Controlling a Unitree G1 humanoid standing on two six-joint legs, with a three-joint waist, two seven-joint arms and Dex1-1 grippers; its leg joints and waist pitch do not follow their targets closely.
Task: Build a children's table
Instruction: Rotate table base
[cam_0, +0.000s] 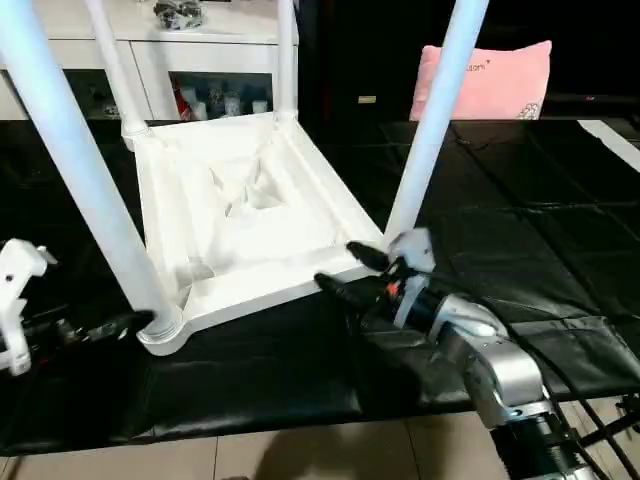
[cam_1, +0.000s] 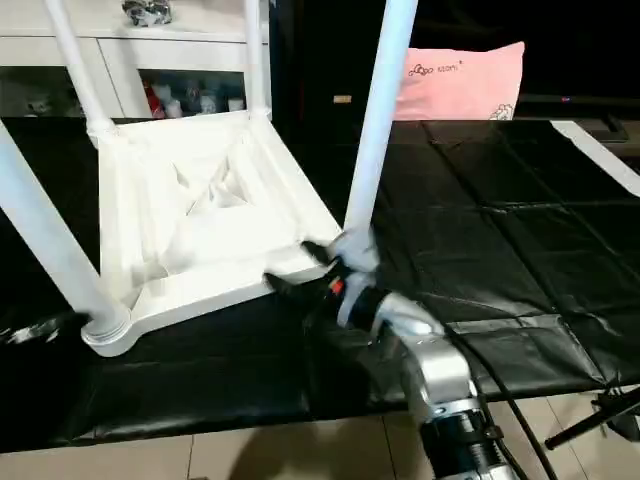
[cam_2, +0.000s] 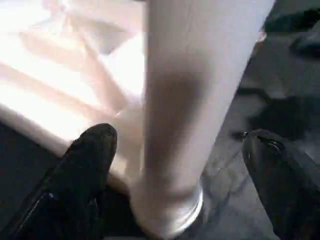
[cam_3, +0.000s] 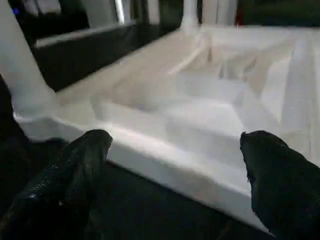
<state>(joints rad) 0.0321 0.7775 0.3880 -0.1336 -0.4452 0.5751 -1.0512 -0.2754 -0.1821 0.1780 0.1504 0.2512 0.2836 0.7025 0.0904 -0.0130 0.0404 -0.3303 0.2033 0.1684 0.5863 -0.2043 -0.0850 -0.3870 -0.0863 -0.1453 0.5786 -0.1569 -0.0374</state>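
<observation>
Tabletop (cam_0: 240, 215) lies upside down so its four legs (cam_0: 70, 150) stand up in the corner sockets. Left gripper (cam_2: 175, 150) straddles the near leg, jaws wide, not gripping. Right gripper (cam_0: 352, 268) gapes at the rim, empty.

The tabletop (cam_0: 245, 215) is plain white, its ribbed underside showing, and the four legs (cam_0: 435, 110) rising from it are the same white with a faint bluish tinge. Under it the worktop (cam_0: 520, 250) is covered in glossy black sheeting, creased into squares. Beyond the right pincer (cam_0: 350, 268), whose fingers are black on a silver forearm with an orange spot, sits a pink cushion (cam_0: 495, 80). The cabinet (cam_0: 190, 50) behind is white.
</observation>
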